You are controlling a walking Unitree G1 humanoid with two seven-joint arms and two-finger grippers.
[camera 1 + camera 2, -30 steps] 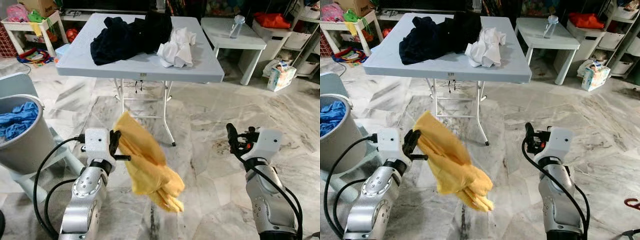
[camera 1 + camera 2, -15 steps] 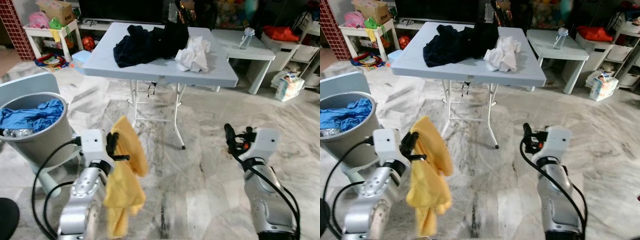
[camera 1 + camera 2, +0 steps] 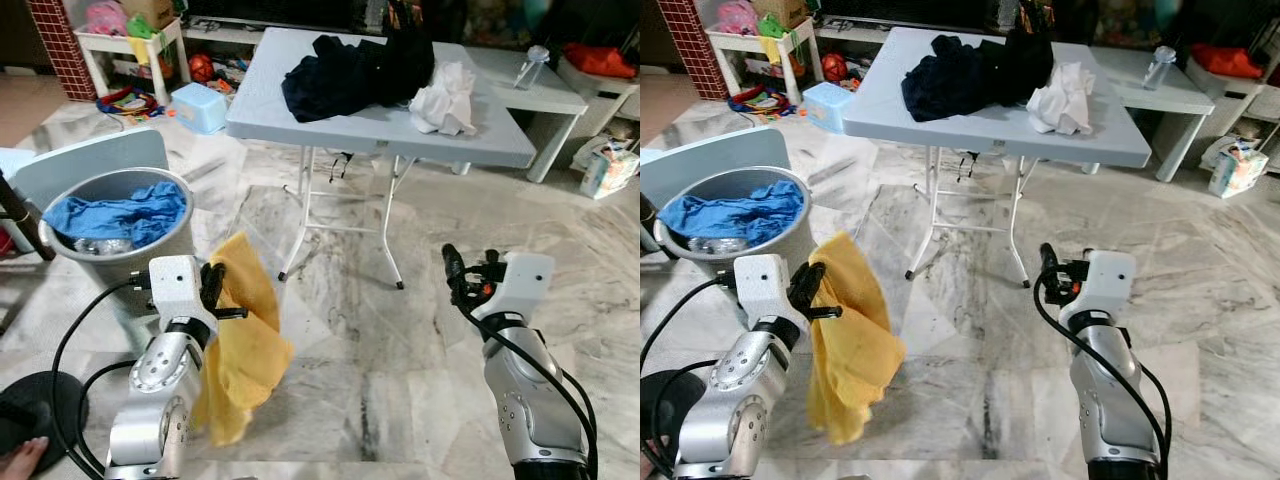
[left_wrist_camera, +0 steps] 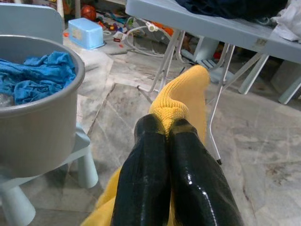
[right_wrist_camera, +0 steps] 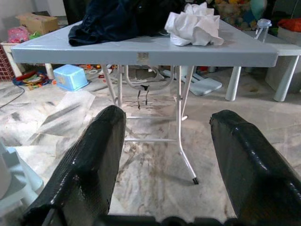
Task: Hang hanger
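Note:
My left gripper is shut on the top edge of a yellow cloth, held low in front of me on the left. The cloth hangs down from the fingers in a loose fold beside the left forearm. In the left wrist view the two black fingers press together with yellow fabric bunched at their tips. My right gripper is raised on the right, open, with nothing between its fingers. It points toward the folding table.
A grey folding table stands ahead with dark clothes and a white cloth on it. A grey bucket holding blue fabric sits at my left. A low white table stands at back right. Marble floor lies between.
The whole view has shifted, bringing the bucket and the left side of the room in. The yellow cloth, swung out to the right before, now hangs straight down. Both grippers keep their state.

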